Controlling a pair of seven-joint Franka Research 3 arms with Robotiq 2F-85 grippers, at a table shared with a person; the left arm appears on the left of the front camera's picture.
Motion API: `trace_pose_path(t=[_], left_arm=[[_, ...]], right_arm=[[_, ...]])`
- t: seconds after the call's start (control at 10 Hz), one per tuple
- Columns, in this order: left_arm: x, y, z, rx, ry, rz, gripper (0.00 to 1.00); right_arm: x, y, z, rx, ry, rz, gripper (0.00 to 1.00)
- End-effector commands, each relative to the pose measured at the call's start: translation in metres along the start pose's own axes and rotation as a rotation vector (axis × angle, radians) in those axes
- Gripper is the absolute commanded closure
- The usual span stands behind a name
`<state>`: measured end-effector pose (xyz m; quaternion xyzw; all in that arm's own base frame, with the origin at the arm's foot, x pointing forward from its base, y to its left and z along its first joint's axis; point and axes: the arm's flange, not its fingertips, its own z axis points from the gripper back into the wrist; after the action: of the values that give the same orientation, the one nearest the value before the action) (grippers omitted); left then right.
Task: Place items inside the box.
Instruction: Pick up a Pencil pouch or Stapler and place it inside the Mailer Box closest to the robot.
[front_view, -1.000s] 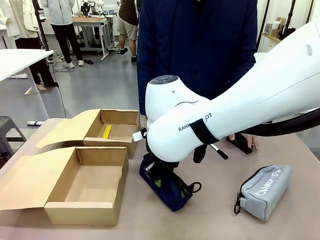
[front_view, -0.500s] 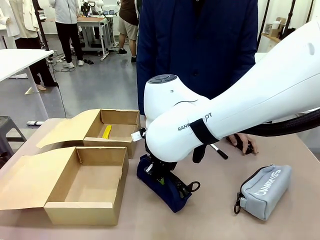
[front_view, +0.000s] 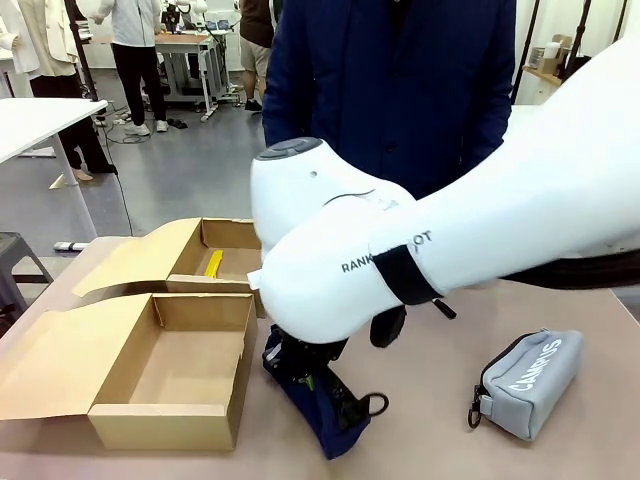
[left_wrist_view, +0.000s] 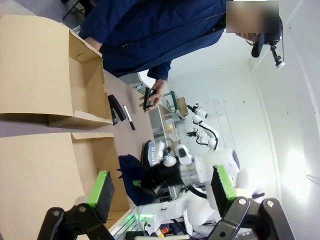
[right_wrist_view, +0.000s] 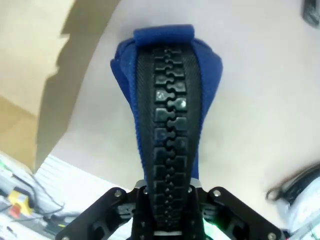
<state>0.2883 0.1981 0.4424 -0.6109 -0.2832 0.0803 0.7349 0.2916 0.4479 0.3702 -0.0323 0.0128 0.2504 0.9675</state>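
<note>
My right gripper is shut on a navy zip pouch just right of the near cardboard box. The pouch hangs tilted, with its ring end low. In the right wrist view its black zipper runs straight up from my shut gripper. A yellow utility knife lies in the far box. At the right a grey zip pouch with white "CAMPUS" lettering lies on the table. My left gripper is open and holds nothing. A black stapler lies to the right of the far box.
A person in a dark blue coat stands at the table's far side. One of their hands holds a small black object. A black pen lies on the table. Both boxes have their lids folded out to the left.
My right arm has swung left toward the near box, carrying the navy pouch, which is now more tilted. The person's hand has left the table at the right.
</note>
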Motion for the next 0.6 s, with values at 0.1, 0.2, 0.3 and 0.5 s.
trace_pose_path(t=[0.1,0.2,0.3,0.5], left_arm=[[0.0,0.0,0.0,-0.021,-0.007,-0.02,0.0],[0.0,0.0,0.0,-0.021,-0.007,-0.02,0.0],[0.0,0.0,0.0,-0.021,-0.007,-0.02,0.0],[0.0,0.0,0.0,-0.021,-0.007,-0.02,0.0]], right_arm=[[-0.098,-0.013,0.05,0.042,-0.115,-0.157,1.0],[-0.128,-0.032,0.061,0.109,-0.159,-0.207,1.0],[-0.151,-0.056,0.065,0.144,-0.225,-0.302,1.0],[-0.117,-0.022,0.065,0.095,-0.137,-0.24,1.0]])
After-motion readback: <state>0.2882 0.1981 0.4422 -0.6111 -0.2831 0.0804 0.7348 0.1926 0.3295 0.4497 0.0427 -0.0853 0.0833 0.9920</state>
